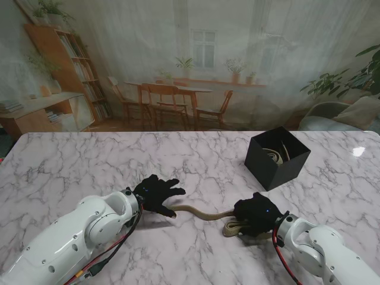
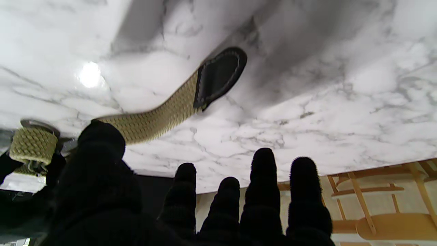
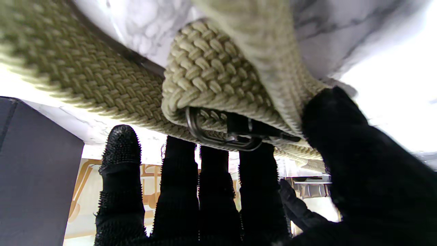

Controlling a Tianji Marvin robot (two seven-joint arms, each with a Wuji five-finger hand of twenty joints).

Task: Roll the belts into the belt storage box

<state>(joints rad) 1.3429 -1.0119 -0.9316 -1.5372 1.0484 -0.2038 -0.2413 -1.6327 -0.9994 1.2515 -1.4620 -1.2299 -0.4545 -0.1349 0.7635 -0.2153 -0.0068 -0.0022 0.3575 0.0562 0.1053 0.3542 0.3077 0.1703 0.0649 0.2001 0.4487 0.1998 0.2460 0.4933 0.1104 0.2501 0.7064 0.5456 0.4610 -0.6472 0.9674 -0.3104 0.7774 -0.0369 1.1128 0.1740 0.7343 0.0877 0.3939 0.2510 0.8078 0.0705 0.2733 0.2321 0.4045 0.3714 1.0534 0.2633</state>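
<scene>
A tan woven belt (image 1: 205,212) lies on the marble table (image 1: 71,160) between my two hands. Its rolled buckle end (image 3: 218,89) is pinched by my right hand (image 1: 256,217), thumb on one side and fingers by the metal buckle (image 3: 222,138). The loose strap (image 2: 153,119) runs to my left hand (image 1: 155,193), which hovers open with fingers spread. Its thumb (image 2: 102,143) sits over the strap, and the dark leather tip (image 2: 218,77) lies under the palm, hidden in the stand view. The black storage box (image 1: 291,169) stands farther from me on the right, with another coiled belt (image 1: 275,155) inside.
The box's dark wall (image 3: 34,164) is close beside my right hand's fingers. Bare marble stretches to the left and toward the far edge. A printed backdrop of a room with chairs and shelves rises behind the table.
</scene>
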